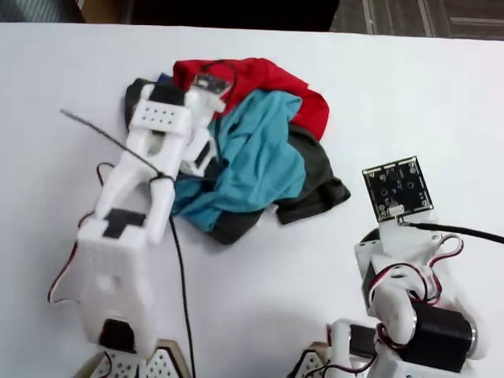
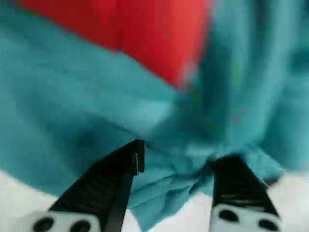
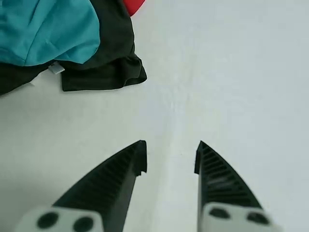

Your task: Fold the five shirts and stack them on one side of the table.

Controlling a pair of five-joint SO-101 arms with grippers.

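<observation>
Teal shirt (image 1: 260,153) lies crumpled upper centre of high view; looks soft, light, floppy, so I'd pinch a hem. L gripper (image 2: 181,162) spread astride a teal fold. R gripper (image 3: 170,152) spread over bare table (image 3: 231,72).

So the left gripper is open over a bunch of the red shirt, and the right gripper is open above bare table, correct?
Not quite. The left gripper is open over a bunch of the teal shirt. The red shirt lies beyond it, as the left wrist view shows. The right gripper is indeed open above bare table.
</observation>
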